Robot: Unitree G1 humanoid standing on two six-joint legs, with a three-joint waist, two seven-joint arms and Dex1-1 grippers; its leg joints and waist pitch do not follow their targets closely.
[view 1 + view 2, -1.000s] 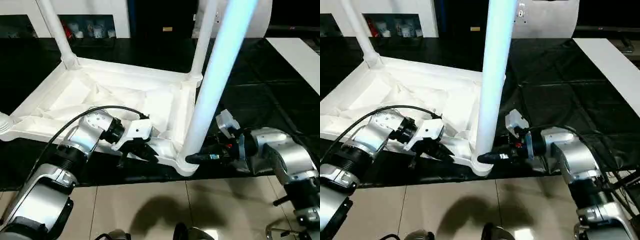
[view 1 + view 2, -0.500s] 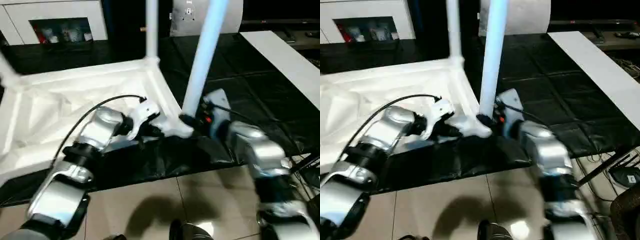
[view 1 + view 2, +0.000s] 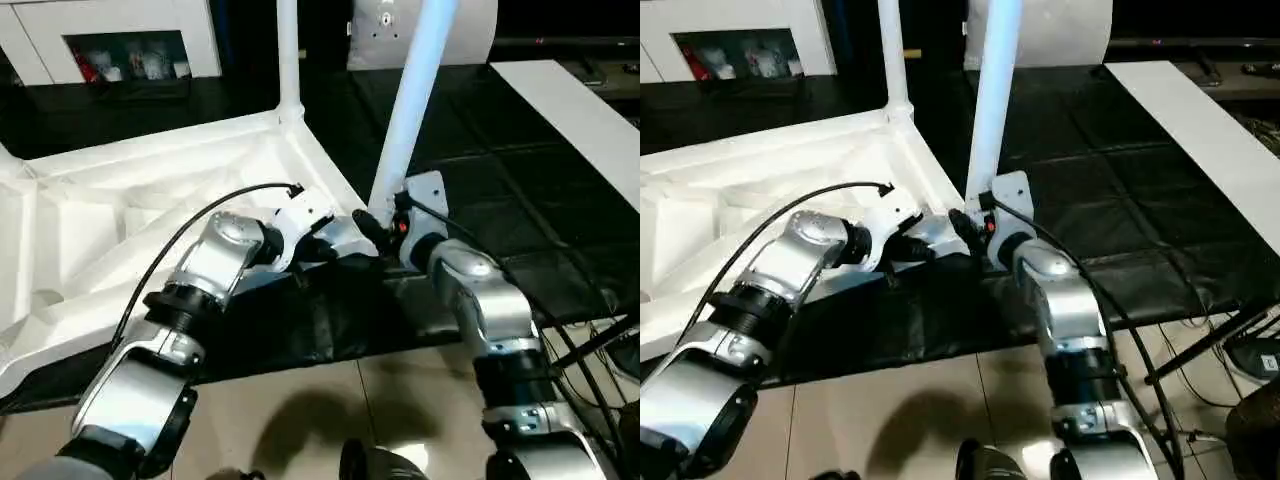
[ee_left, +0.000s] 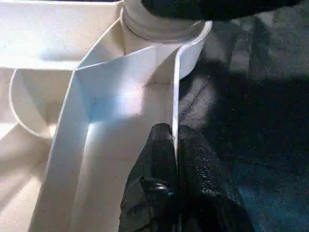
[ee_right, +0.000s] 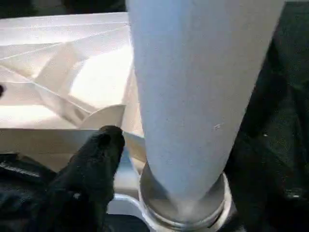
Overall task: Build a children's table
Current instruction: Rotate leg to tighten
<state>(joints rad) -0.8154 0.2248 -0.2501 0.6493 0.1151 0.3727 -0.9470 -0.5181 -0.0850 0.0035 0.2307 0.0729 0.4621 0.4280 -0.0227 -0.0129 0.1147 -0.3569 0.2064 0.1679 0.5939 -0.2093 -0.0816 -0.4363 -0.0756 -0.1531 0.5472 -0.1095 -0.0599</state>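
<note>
Against half a second ago, sharper and steadier, with the camera itself shifted; the left hold kept at the near corner, right arm now bent more steeply down to the socket.

Lying upside down on the black mat (image 3: 480, 190): white plastic rounded-corner table top (image 3: 120, 215), ribbed hollow underside up, long round tapering white legs standing from its corners. Left end effector (image 4: 175, 145) narrow, pinching the thin rim wall just short of the corner socket, one finger (image 4: 157, 154) inside the hollow, the other outside. Right end effector (image 3: 962, 222) at the base of the nearest white leg (image 3: 990, 100), one black finger (image 5: 96, 154) against the collar; opening there cannot be told. Empty ribbed hollows in the underside.
</note>
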